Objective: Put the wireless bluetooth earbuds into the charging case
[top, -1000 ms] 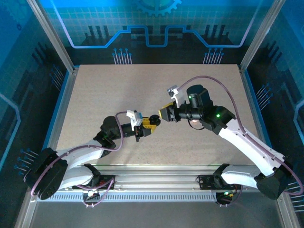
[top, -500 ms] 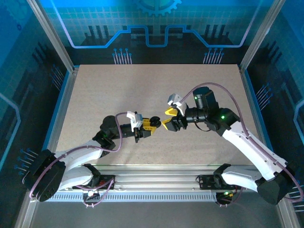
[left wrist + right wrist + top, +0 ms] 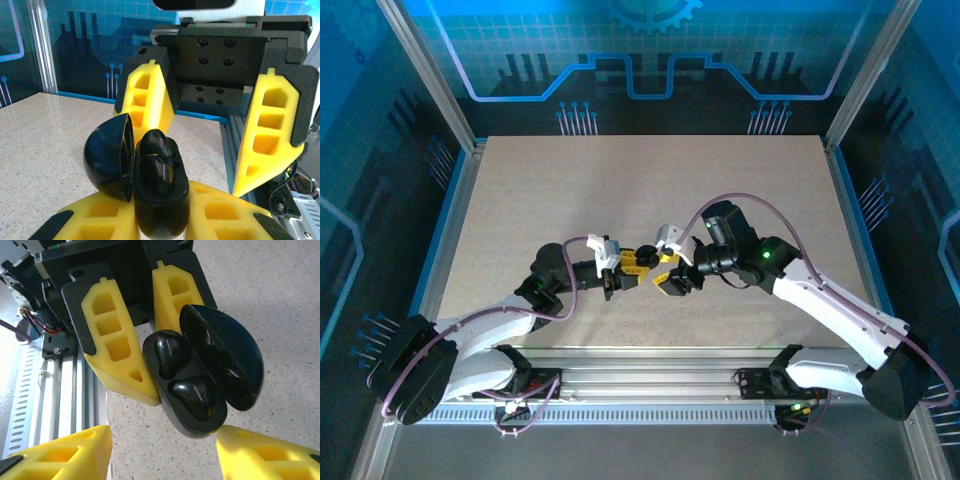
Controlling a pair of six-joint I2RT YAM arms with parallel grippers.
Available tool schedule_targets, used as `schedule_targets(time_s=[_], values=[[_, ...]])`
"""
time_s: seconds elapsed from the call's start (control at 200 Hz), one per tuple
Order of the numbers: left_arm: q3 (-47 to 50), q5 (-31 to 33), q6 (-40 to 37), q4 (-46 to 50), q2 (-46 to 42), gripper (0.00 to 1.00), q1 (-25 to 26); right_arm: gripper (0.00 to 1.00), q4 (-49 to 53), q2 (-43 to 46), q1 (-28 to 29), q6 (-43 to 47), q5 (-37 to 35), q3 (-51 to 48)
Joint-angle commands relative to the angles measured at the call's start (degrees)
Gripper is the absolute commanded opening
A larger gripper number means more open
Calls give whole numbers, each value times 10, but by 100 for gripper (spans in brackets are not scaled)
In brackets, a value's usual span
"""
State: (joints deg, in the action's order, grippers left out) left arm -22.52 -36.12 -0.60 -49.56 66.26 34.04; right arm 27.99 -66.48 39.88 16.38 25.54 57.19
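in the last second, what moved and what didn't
The right claw swung toward the near edge, closing in on the open black case. Its jaws are apart and it grips nothing. The left claw stayed where it was, shut on the case, with both earbuds seated inside.

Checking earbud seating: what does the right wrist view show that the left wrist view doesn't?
Right wrist: the inside of the open case, two glossy black earbuds sitting in its base. Left wrist: the right gripper head-on, yellow fingers spread wide of the case's edge. Both: the black case, lid open, clamped in the left gripper.
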Motion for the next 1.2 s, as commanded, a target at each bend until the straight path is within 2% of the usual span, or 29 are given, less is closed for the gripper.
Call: schedule_targets(time_s=[0.0, 0.385, 0.65, 0.795, 0.865, 0.95, 1.196], values=[[-22, -19, -17, -10, -9, 22, 4, 57, -19, -2, 5, 16, -15, 1], [-25, -22, -8, -28, 13, 22, 7, 54, -52, 55, 2, 42, -19, 1], [-27, -27, -4, -34, 19, 22, 10, 53, -62, 50, -6, 54, 23, 11], [-26, -30, -4, -35, 17, 22, 11, 53, -51, 52, -20, 49, 11, 11], [-26, -32, -4, -34, 15, 22, 11, 55, -52, 54, -37, 44, 18, 4], [-25, -33, -4, -34, 12, 22, 12, 67, -49, 51, -46, 36, -1, 0], [-27, -31, -4, -32, 14, 22, 13, 67, -5, 15, -40, 63, 20, 20]])
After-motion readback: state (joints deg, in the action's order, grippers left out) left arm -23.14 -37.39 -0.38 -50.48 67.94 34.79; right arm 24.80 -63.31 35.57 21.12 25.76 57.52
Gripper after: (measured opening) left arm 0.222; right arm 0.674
